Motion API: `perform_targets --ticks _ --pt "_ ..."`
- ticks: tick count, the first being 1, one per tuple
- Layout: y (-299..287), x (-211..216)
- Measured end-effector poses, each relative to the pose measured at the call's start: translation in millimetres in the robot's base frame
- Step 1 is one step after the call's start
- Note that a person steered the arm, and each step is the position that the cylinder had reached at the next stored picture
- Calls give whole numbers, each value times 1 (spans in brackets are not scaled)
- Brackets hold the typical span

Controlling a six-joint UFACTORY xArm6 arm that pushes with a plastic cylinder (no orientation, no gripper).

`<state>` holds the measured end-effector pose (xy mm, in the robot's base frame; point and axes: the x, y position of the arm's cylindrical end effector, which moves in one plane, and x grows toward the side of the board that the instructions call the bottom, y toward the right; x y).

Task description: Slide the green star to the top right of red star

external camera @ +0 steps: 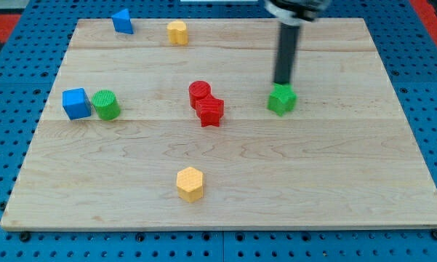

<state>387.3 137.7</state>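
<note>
The worktop carries eight blocks. No claw is fitted, so no grasp state applies; my tip touches the far side of the green star. The green star lies right of the red star, well apart. A red cylinder touches the red star's far-left side.

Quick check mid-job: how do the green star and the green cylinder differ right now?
The green star has a notched, pointed outline; the green cylinder is round. The star sits right of centre with my tip at its top edge; the cylinder is at the view's left, far from my tip. The star stands alone; the cylinder is right beside the blue cube. Both are green, similar in size and resting on the board.
</note>
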Motion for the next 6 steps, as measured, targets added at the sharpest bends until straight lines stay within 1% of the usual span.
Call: perform_targets --ticks 1,2,3,4,5,6 --pt "25 51" --pt "-14 54" --pt "-94 31" --pt "-141 -7" --pt "-107 -6" --pt "-22 -6"
